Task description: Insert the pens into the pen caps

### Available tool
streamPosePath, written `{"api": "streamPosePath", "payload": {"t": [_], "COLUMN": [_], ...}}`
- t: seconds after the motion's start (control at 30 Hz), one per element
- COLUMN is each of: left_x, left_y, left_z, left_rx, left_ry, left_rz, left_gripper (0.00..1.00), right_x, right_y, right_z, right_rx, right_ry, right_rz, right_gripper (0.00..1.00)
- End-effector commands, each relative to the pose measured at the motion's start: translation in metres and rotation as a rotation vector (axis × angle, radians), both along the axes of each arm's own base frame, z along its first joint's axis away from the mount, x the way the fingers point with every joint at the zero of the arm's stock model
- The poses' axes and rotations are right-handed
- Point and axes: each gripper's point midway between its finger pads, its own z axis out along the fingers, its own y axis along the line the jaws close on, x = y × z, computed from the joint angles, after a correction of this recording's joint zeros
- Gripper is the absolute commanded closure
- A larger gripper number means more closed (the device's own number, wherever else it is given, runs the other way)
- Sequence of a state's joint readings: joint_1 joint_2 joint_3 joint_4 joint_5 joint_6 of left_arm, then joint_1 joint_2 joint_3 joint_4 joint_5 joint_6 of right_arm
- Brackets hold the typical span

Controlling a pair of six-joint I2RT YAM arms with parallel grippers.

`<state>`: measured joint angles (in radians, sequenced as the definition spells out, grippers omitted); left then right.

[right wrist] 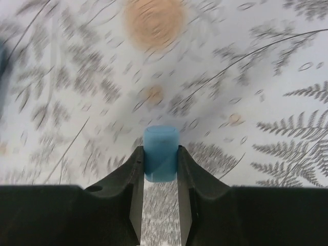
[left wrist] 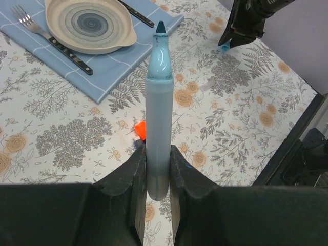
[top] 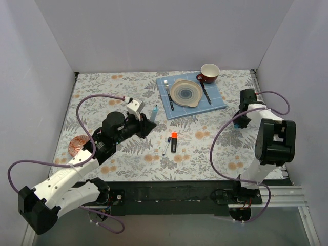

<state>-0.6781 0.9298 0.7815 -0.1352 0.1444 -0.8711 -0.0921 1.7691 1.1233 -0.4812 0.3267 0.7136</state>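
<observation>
My left gripper [top: 147, 124] is shut on the light-blue marker [top: 154, 113] and holds it above the table, uncapped tip pointing away. In the left wrist view the marker [left wrist: 158, 113] stands between the fingers [left wrist: 132, 179]. My right gripper [top: 239, 122] is shut on a light-blue cap [right wrist: 161, 152] above the cloth at the right; the cap also shows in the left wrist view [left wrist: 225, 47]. The short black marker with the orange end [top: 174, 141] and the thin white-grey pen [top: 166, 146] lie mid-table. The red pen is out of view.
A blue napkin [top: 218, 100] at the back holds a plate [top: 186, 93], a fork [top: 168, 93] and a knife [top: 205, 93]. A red cup [top: 209, 73] stands behind it. A small reddish dish [top: 78, 145] lies at the left edge.
</observation>
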Motion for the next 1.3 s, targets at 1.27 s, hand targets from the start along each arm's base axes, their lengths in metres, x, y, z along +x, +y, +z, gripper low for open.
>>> {"api": "streamPosePath", "payload": {"t": [1.27], "left_x": [-0.059], "left_y": [-0.125], "left_z": [0.007], "left_rx": [-0.294], "left_ry": [0.181], "left_rz": [-0.327], "left_gripper": [1.0], "right_x": [-0.115], "right_y": [0.275], "right_z": [0.309], "right_rx": [0.549], "right_ry": [-1.244], "right_rz": [1.003], "right_gripper": [0.99]}}
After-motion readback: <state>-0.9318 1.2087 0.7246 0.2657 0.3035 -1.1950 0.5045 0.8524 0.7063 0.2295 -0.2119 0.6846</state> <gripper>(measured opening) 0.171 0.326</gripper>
